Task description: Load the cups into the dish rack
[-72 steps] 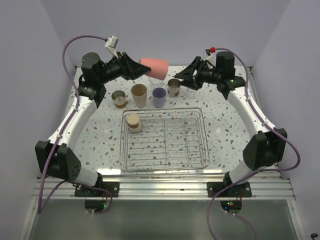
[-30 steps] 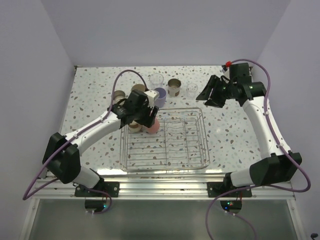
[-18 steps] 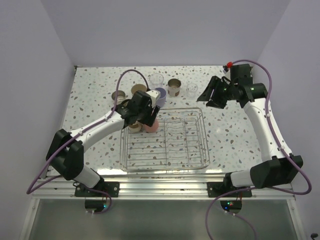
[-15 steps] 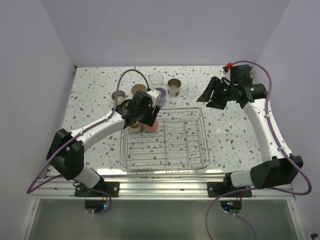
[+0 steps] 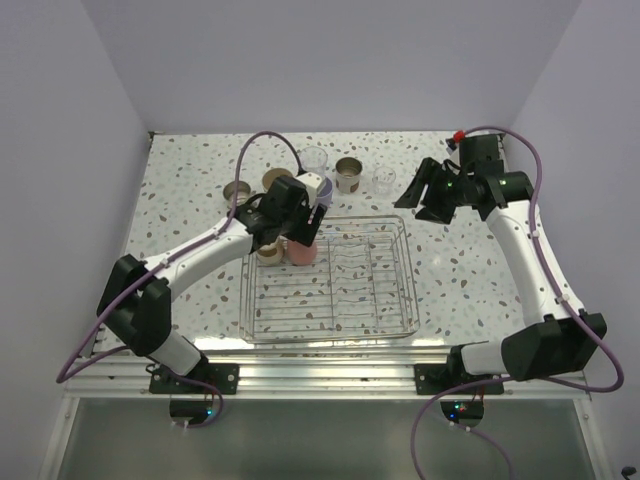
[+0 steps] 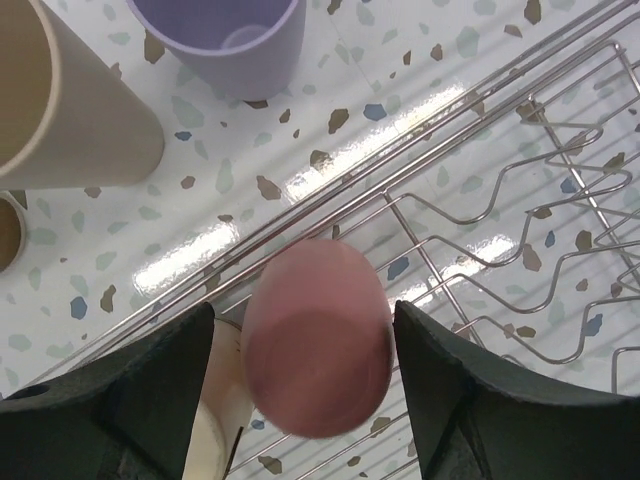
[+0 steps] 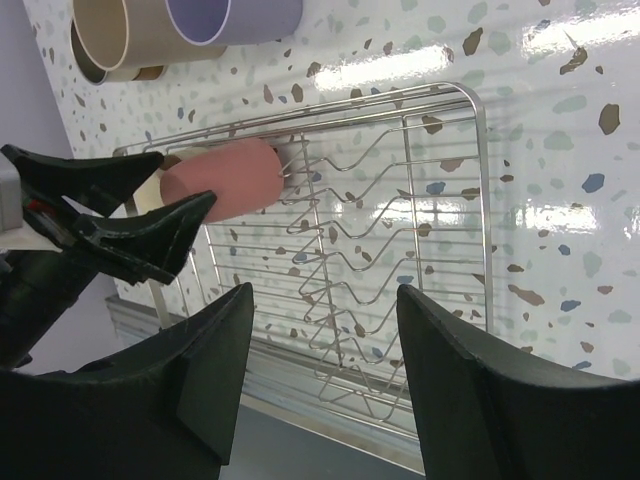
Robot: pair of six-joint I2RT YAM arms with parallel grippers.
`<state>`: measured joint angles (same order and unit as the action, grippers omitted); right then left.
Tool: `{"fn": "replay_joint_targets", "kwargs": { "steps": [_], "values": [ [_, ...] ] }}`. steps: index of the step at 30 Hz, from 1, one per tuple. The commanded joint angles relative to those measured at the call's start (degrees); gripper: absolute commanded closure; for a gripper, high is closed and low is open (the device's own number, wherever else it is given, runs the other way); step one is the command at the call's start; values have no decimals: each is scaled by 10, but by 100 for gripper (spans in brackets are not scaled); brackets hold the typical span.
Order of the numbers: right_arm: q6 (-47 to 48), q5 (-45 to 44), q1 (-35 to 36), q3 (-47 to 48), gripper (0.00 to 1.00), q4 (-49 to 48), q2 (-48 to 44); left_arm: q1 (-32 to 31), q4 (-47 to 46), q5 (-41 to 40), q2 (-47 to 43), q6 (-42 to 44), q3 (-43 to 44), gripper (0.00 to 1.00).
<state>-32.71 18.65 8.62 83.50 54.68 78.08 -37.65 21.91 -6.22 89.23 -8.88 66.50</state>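
This is a robotics test cell on a lab bench, not a lived-in kitchen. Plain pale lavender walls (image 5: 330, 60) box the table in at 9, 12 and 3 o'clock. The speckled terrazzo-look tabletop (image 5: 190, 170) ends at 6 o'clock in a ribbed aluminium rail (image 5: 330, 378). The left arm (image 5: 200, 252) and right arm (image 5: 527, 258) are bolted to it. Purple cables (image 5: 262, 136) loop off the arms, and small electronics boxes (image 5: 195, 408) with lit indicator dots hang below the rail.

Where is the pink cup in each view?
Top external: pink cup in the dish rack's far-left corner, under the left hand.
Left wrist: low centre, between the hand's fingers.
Right wrist: upper left, inside the rack.
Shared landmark: the dish rack's far rail.
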Motion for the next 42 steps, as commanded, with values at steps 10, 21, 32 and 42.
{"fn": "replay_joint_targets", "kwargs": {
  "steps": [10, 21, 32, 42],
  "values": [
    [5, -23, 2, -15, 37, -15, -30, 0, 6, -1, -43, -7, 34, 26],
    [5, -13, 1, -27, 37, -22, -37, 218, 59, 9, -32, -60, 118, 22],
    [19, -6, 1, -14, 37, 17, -55, 323, 51, 12, 81, -108, 124, 26],
    [33, -20, 1, 2, 36, 43, -65, 330, 21, 8, 166, -114, 142, 33]
  ]
}}
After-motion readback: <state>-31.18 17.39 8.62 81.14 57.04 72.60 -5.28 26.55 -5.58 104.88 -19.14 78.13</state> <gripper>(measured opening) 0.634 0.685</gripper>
